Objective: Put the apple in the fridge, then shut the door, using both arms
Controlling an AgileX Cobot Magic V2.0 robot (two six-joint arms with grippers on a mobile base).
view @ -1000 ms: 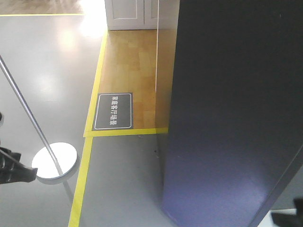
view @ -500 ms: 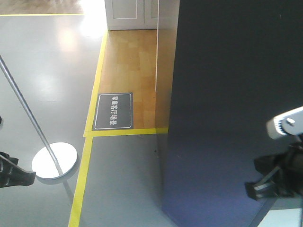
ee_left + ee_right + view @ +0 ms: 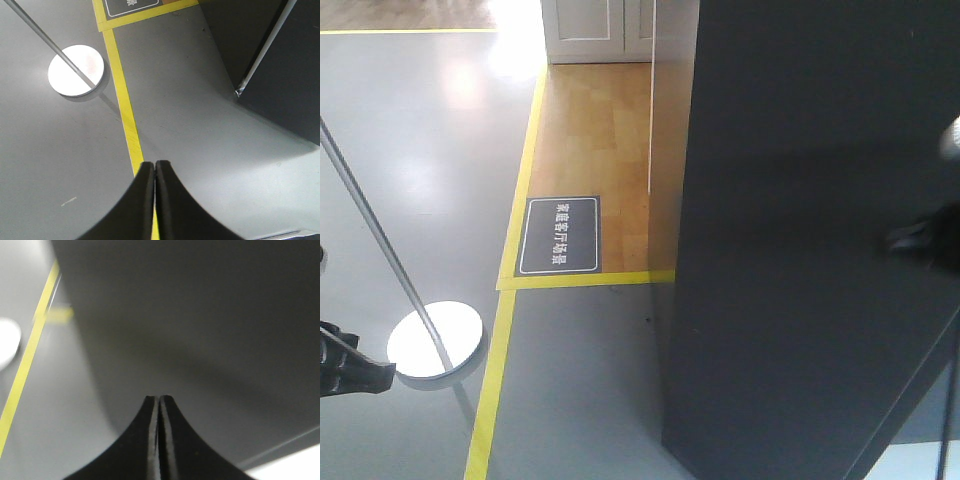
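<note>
The right end effector (image 3: 159,402) has its fingers pressed together on nothing and faces the dark outer face of the door (image 3: 800,250), which fills the view just ahead of its tips. The left end effector (image 3: 155,167) is likewise pinched closed and empty, hanging over grey floor beside the yellow floor line (image 3: 125,120), well apart from the door. No bench shows, and neither does the apple, so I cannot say where it lies. The door's long axis runs upright; the right arm is plainly nearer, so the closing push looks like its job
</note>
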